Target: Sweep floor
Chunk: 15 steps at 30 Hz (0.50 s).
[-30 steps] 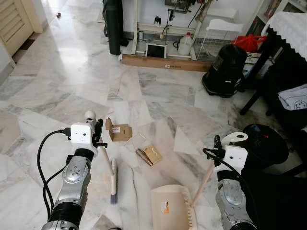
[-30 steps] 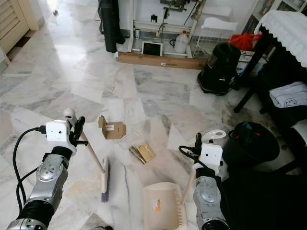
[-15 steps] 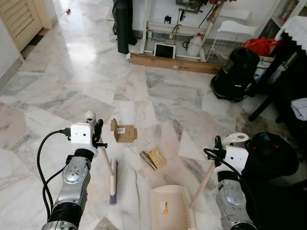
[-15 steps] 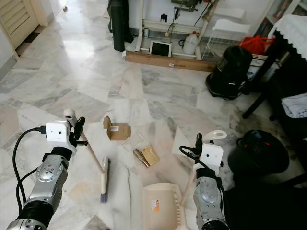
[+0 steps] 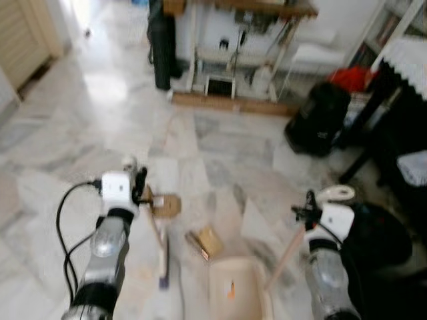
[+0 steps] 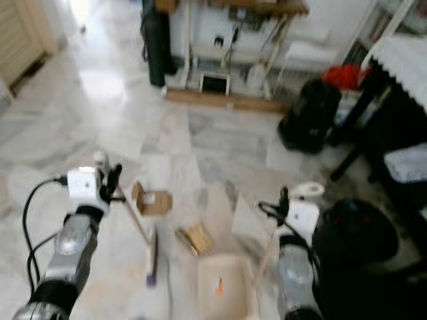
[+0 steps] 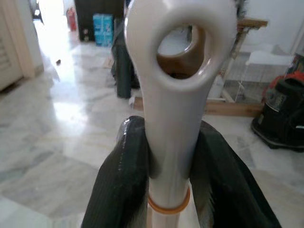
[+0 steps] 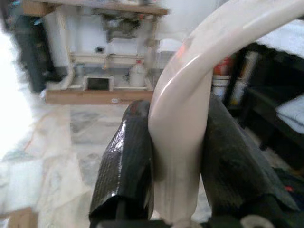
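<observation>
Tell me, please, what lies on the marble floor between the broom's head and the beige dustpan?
A small tan flat packet with a darker piece beside it lies there, seen in the left eye view, between the broom's head and the dustpan.

No readable text anywhere. Frames blurred. Orange mark on dustpan [image 5: 230, 291] and label on cardboard box [image 6: 151, 201] illegible.

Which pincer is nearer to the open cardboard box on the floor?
Left. The left pincer is nearer to the cardboard box; the right pincer is far across.
</observation>
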{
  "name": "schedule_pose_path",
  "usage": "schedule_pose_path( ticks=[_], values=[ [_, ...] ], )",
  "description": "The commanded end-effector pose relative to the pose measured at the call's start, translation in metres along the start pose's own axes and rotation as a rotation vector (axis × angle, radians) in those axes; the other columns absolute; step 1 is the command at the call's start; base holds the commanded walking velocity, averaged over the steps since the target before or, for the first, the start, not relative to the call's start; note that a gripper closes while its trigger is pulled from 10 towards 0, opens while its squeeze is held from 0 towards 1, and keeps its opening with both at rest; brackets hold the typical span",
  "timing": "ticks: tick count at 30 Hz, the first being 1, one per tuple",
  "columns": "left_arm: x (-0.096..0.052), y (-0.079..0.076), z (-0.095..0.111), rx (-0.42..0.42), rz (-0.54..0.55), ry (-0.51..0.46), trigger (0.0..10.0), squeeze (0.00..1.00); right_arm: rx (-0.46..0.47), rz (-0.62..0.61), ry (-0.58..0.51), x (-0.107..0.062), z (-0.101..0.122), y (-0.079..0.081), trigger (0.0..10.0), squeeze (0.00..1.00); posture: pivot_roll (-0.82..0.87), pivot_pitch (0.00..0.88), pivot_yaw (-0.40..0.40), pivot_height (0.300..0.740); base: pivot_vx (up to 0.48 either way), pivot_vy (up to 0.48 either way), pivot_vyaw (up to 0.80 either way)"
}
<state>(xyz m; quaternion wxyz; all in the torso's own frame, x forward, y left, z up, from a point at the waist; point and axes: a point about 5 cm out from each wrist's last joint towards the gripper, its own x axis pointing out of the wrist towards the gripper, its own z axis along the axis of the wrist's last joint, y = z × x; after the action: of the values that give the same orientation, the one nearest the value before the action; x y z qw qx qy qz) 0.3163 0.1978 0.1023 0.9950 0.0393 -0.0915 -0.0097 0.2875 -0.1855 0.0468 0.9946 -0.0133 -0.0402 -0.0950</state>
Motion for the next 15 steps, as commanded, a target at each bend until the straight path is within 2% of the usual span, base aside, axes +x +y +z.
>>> schedule_pose_path(
  ticks=[1,15],
  values=[
    [0.0039,-0.0029,0.0085,0.015,-0.014,-0.040,10.0,0.00,0.002,-0.023,-0.013,-0.0001,0.0015,-0.0065,10.0,0.00,0.14,0.118,-0.100,0.740,0.300,0.000,0.00],
    [0.0043,-0.0036,0.0109,0.011,-0.021,-0.050,10.0,0.00,0.005,-0.026,-0.014,-0.0004,0.0016,-0.0061,10.0,0.00,0.14,0.119,-0.098,0.740,0.301,0.000,0.00]
  ],
)
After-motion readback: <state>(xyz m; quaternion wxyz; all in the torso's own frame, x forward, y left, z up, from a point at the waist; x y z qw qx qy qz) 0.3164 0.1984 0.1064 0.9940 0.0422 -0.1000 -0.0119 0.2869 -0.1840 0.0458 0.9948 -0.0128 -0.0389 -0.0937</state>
